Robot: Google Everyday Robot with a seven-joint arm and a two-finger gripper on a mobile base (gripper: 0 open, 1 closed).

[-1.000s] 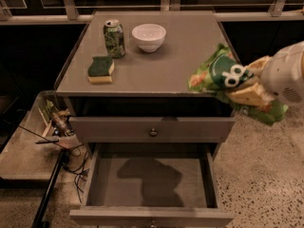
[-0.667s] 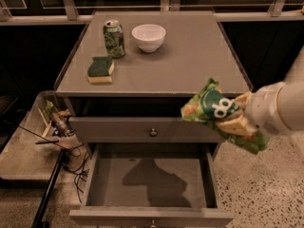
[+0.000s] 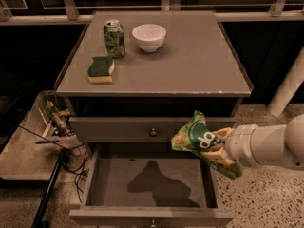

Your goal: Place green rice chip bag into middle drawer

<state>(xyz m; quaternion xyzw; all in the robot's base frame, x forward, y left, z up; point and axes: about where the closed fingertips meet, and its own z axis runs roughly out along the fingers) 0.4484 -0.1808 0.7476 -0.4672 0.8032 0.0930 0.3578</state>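
Holding the Bag Above the Open Drawer

A matte grey cabinet top [image 3: 190, 65] carries a soda can [image 3: 114, 38], a white bowl [image 3: 148, 37] and a sponge [image 3: 101, 69]. The floor [image 3: 266, 194] below is speckled. The crinkly, light-green green rice chip bag [image 3: 197, 137], with a dark round logo and orange patches, hangs over the right side of the open, flat-floored middle drawer [image 3: 118, 167]. The gripper [image 3: 214, 150] is clamped on it.
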